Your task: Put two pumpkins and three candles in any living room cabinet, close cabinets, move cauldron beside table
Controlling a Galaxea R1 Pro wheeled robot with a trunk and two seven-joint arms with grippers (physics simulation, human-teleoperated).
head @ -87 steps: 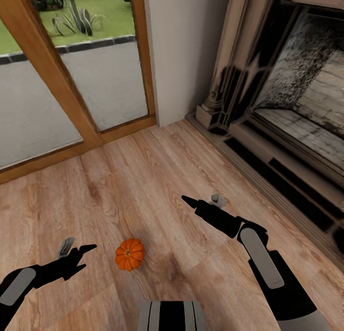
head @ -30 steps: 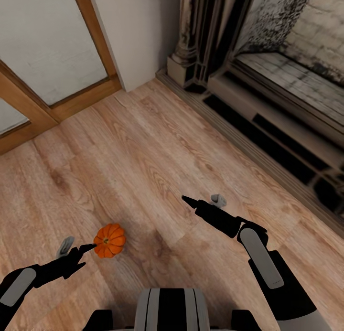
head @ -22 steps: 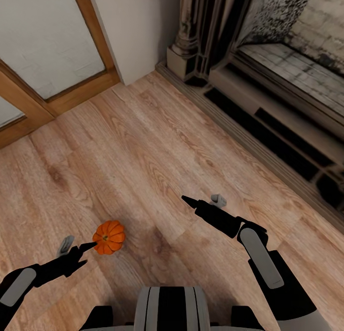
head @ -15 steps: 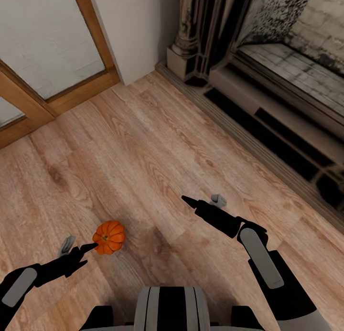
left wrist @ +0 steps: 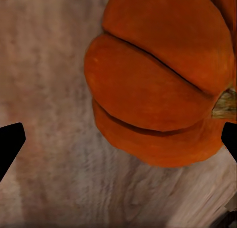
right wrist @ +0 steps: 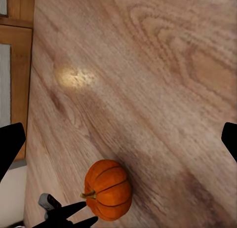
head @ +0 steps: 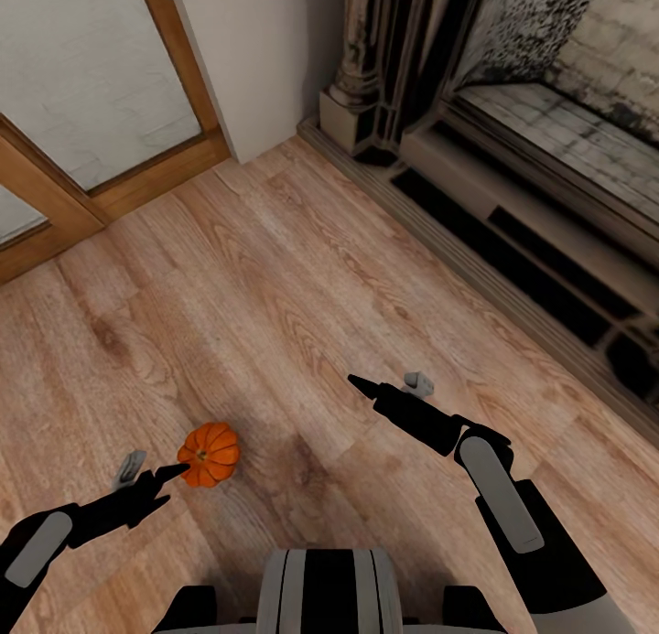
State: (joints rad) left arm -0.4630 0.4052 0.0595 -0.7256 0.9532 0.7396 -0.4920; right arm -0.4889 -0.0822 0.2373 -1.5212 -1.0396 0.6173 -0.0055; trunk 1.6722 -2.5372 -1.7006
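One bright-orange ribbed pumpkin lies on the wood floor, in front of me to the left. My left gripper hangs open just beside it, its dark fingertip almost touching the pumpkin's near side. In the left wrist view the pumpkin looms close ahead of the open jaws, off to one side. My right gripper is open over bare floor, well to the right of the pumpkin. The right wrist view takes in the pumpkin and the left gripper beside it. Candles, cabinet, table and cauldron are out of view.
A dark stone fireplace with a raised hearth step runs along the right. A wood-framed glass door and a white wall close off the back. My own base is at the bottom.
Since the oldest frame the whole picture has shifted as the camera moved, and the pumpkin now sits at the left fingertip. Nothing has moved in the last half second.
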